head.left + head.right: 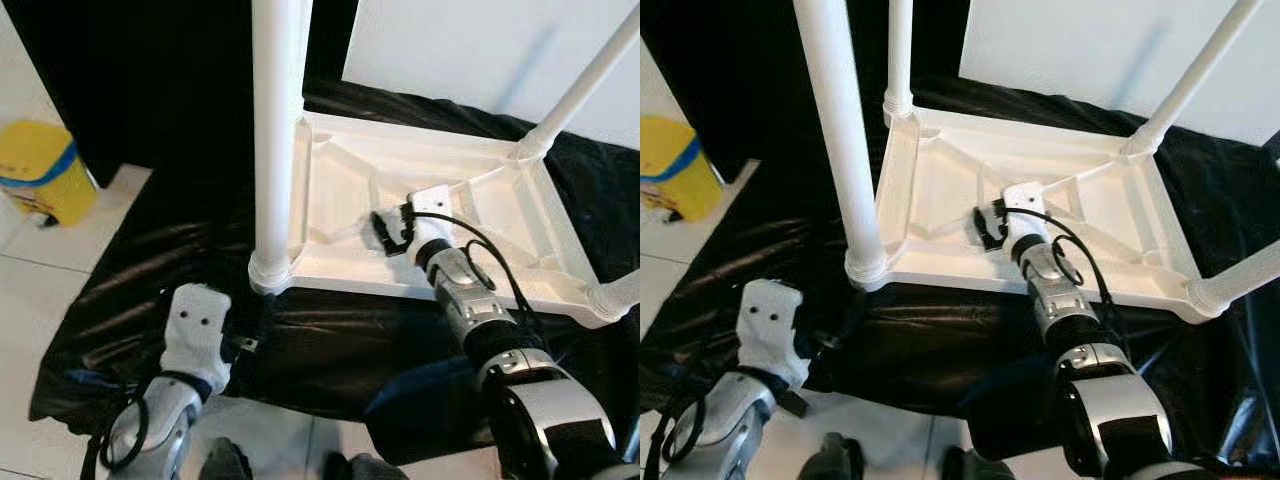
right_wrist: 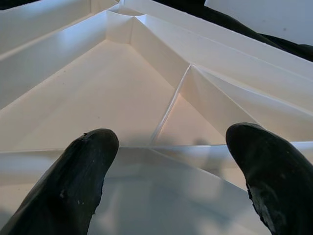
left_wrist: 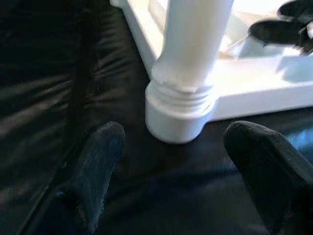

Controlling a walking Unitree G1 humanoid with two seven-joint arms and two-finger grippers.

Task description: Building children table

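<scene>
A white plastic children's table (image 1: 345, 272) lies upside down on a black sheet (image 1: 150, 260), with its ribbed underside facing up. White legs stand upright in its corners: a thick near-left leg (image 1: 272, 130), a far-left leg (image 1: 900, 50) and a far-right leg (image 1: 580, 90). A near-right leg (image 1: 620, 295) pokes in at the edge. My left gripper (image 3: 174, 134) is low on the sheet, open, just short of the near-left leg's socket (image 3: 178, 115) and not touching it. My right gripper (image 1: 385, 232) hovers open over the middle ribs of the underside (image 2: 166, 112), holding nothing.
A yellow bin (image 1: 40, 170) stands on the white tiled floor (image 1: 40, 280) at the left. A white panel (image 1: 480, 50) leans behind the table. The black sheet spreads under and around the table and hangs dark at the back left.
</scene>
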